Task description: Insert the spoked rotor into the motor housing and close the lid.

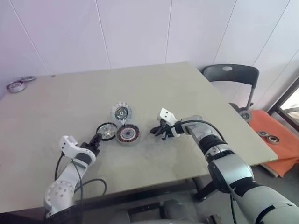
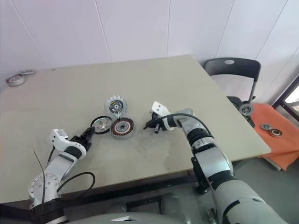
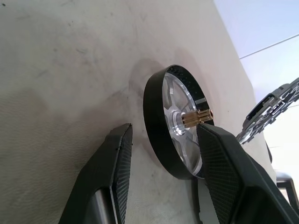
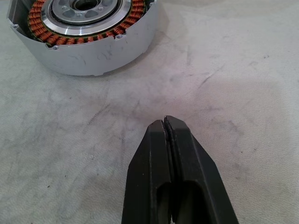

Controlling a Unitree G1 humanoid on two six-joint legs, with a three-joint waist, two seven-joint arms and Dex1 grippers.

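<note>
The spoked rotor (image 1: 107, 131), a black-rimmed wheel with silver spokes and a brass pinion (image 3: 196, 117), rests against the left side of the motor housing (image 1: 128, 134). The housing shows its copper windings and silver hub (image 4: 84, 18). My left gripper (image 1: 96, 140) is open, with its fingers on either side of the rotor's rim. One finger (image 3: 117, 158) stands a little off the rim, and the other is at the spoked face. The silver finned lid (image 1: 121, 113) lies just behind the housing. To the right of the housing, my right gripper (image 1: 156, 131) rests shut and empty, pointing at the housing.
Metal rings (image 1: 16, 86) lie at the table's far left corner. A dark chair (image 1: 231, 74) stands beyond the right edge of the table. An orange mat (image 1: 285, 149) holding spare parts lies over a raised support to the right. The table (image 1: 187, 93) is bare around the parts.
</note>
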